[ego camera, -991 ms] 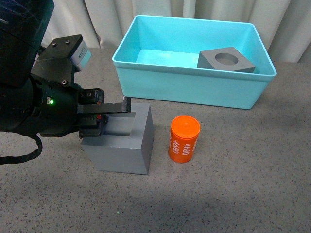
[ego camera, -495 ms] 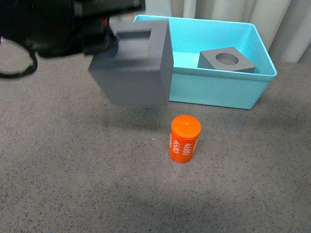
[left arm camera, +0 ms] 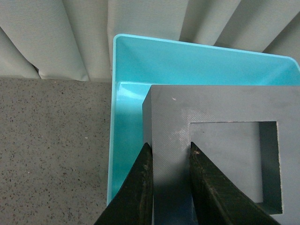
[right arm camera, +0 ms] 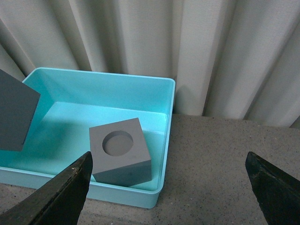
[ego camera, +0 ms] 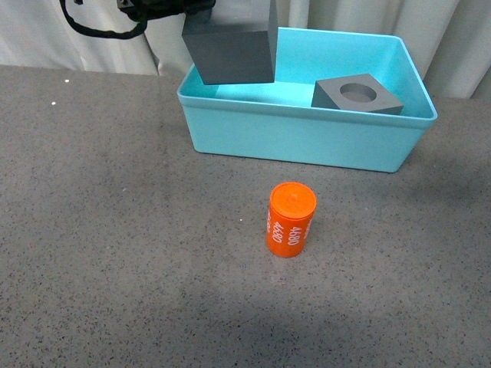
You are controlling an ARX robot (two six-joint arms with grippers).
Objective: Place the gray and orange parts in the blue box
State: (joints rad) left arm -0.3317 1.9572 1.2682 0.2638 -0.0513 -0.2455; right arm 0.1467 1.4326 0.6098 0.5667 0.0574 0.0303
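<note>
My left gripper (left arm camera: 169,187) is shut on one wall of the gray cube with the square recess (left arm camera: 220,154). It holds the cube (ego camera: 232,42) in the air over the left end of the turquoise box (ego camera: 307,138). The gray cube with the round recess (ego camera: 357,95) lies inside the box at its right end, and shows in the right wrist view (right arm camera: 121,151). The orange cylinder with white digits (ego camera: 291,219) stands upright on the table in front of the box. My right gripper (right arm camera: 171,187) is open and empty, above the table beside the box's right end (right arm camera: 159,154).
Pale curtains (ego camera: 115,34) hang close behind the box. The grey speckled table (ego camera: 115,253) spreads to the left and front of the cylinder. Black cables (ego camera: 100,29) of the left arm hang at the top left.
My left gripper has lifted the square-recess cube off the table and carried it up and back, from beside the cylinder to above the box's left end.
</note>
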